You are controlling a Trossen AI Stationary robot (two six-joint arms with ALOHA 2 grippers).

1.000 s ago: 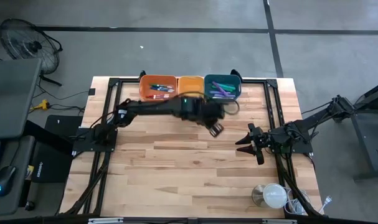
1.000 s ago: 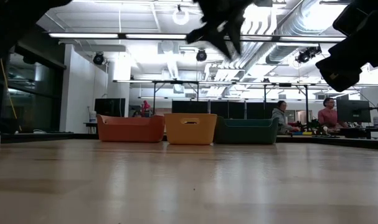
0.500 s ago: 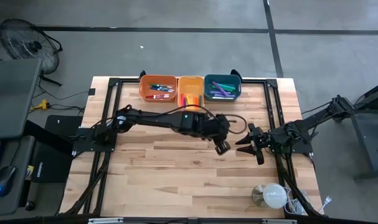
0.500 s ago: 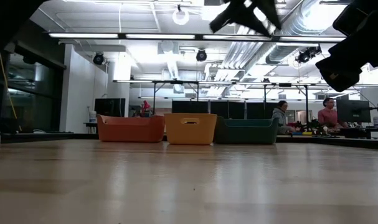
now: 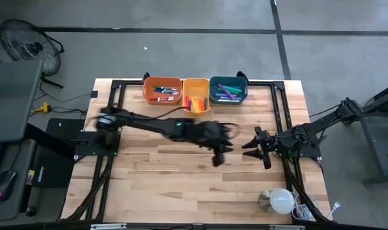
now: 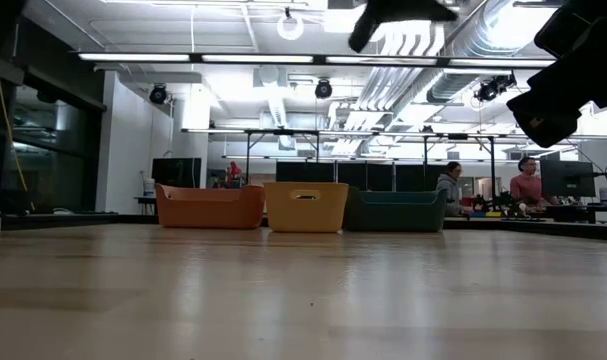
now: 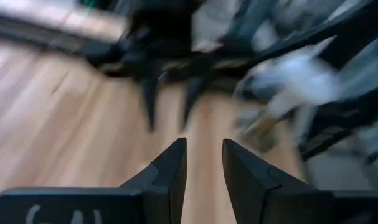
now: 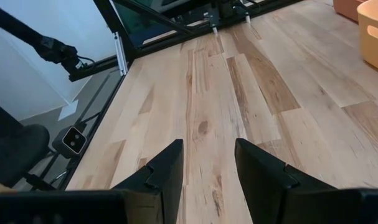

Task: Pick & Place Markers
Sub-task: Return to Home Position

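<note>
Both empty, fingers parted, left gripper (image 5: 217,158) and right gripper (image 5: 247,149) hovered well clear of the rectangular yellow bin (image 5: 195,80) of slim capped markers (image 5: 192,103).

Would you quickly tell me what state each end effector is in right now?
Left end effector: open, holding nothing.
Right end effector: open, holding nothing.

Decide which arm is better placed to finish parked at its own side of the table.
Right. The right tool sits near the table's right side, arm folded back; the left tool is stretched out past mid-table.
</note>
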